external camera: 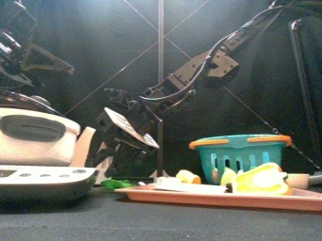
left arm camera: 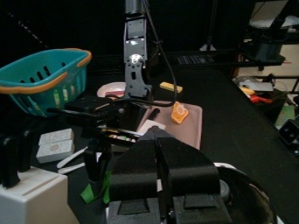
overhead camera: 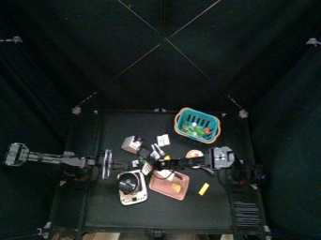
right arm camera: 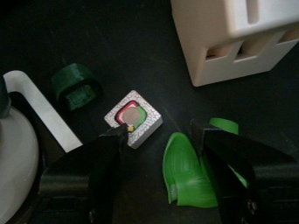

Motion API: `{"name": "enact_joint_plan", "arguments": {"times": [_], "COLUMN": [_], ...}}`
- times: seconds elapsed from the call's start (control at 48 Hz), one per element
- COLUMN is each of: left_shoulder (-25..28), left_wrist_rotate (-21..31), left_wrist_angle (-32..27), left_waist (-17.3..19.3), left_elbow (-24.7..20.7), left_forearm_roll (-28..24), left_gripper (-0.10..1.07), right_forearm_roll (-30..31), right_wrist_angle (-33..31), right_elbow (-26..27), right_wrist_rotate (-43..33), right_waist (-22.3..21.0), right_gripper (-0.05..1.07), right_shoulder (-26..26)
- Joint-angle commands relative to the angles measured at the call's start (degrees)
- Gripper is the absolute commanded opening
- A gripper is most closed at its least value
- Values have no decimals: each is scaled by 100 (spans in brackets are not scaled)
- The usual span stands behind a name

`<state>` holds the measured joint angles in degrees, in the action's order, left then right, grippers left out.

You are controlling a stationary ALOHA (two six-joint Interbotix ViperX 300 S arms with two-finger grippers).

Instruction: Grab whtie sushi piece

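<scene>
The white sushi piece [right arm camera: 132, 118] is a small white square with a pink and green centre, lying on the black table. My right gripper [right arm camera: 167, 138] is open just above it, and the piece sits by the tip of one jaw. In the top view the right gripper [overhead camera: 158, 163] reaches in to the table's middle. It hangs low over the table in the front view [external camera: 127, 141]. My left gripper [left arm camera: 162, 166] is shut and empty, resting at the table's left [overhead camera: 123, 170].
A white slotted block [right arm camera: 233, 35] and green plastic leaves [right arm camera: 187, 168] lie close to the sushi. A white appliance [overhead camera: 131, 188] stands at the front left. A pink tray [overhead camera: 179, 186] holds a small food piece. A teal basket [overhead camera: 197, 122] stands at the back.
</scene>
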<state>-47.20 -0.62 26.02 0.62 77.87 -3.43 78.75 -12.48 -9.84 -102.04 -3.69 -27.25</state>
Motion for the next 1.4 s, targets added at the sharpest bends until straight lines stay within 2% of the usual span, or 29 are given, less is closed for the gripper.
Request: {"name": "enact_joint_plan", "arguments": {"times": [0.0, 0.271, 0.458, 0.542, 1.375], "left_shoulder": [18, 18, 18, 18, 18], "left_wrist_rotate": [-9, -9, -9, -9, -9], "left_wrist_angle": [26, 26, 18, 18, 18], "left_waist": [0, 9, 26, 26, 53], "left_elbow": [-70, -70, -62, -70, -62], "left_forearm_roll": [9, 9, 9, 9, 9], "left_gripper": [25, 25, 25, 25, 25], "right_forearm_roll": [-18, -334, -369, -369, -246], "right_wrist_angle": [-9, -9, -9, 0, -18], "right_elbow": [-149, -1257, -1960, -2118, -2399], "right_wrist_rotate": [0, 9, 18, 18, 18], "right_waist": [-62, -53, -53, -53, -123], "right_gripper": [91, 91, 91, 91, 90], "right_shoulder": [571, 1389, 1661, 1705, 1696]}}
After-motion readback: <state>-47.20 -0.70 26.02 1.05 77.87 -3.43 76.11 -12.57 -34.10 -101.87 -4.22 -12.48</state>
